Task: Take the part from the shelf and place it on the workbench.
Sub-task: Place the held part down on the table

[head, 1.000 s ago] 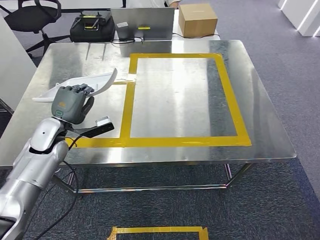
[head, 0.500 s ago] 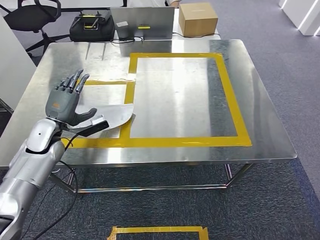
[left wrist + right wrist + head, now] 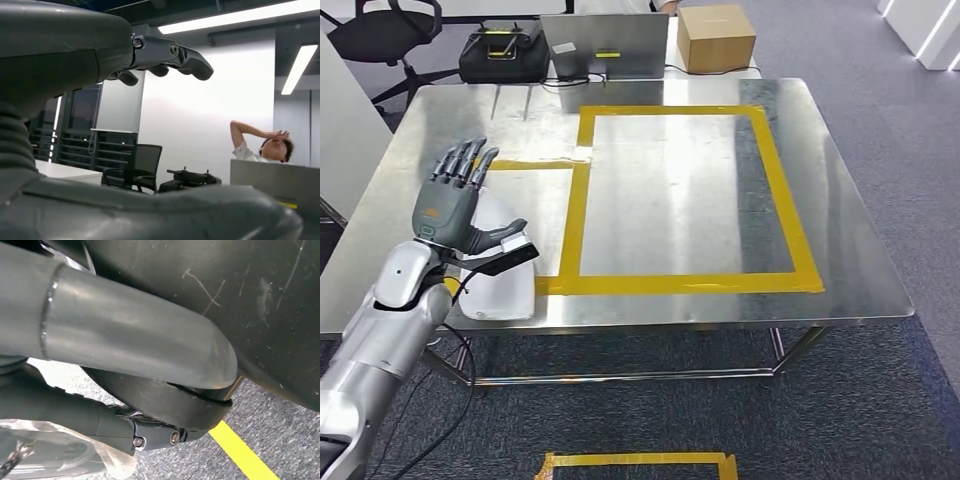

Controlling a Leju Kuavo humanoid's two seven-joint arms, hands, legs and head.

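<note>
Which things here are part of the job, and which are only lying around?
Job:
- white part, on the workbench near its front left edge
- left hand, fingers spread above it

Lying about:
- cardboard box
- laptop
- black case
- office chair

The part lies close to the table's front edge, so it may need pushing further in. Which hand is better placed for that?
Left. The left hand hovers right over the white part on the workbench, fingers spread, holding nothing. The right hand hangs low by the carpet, away from the tabletop.
</note>
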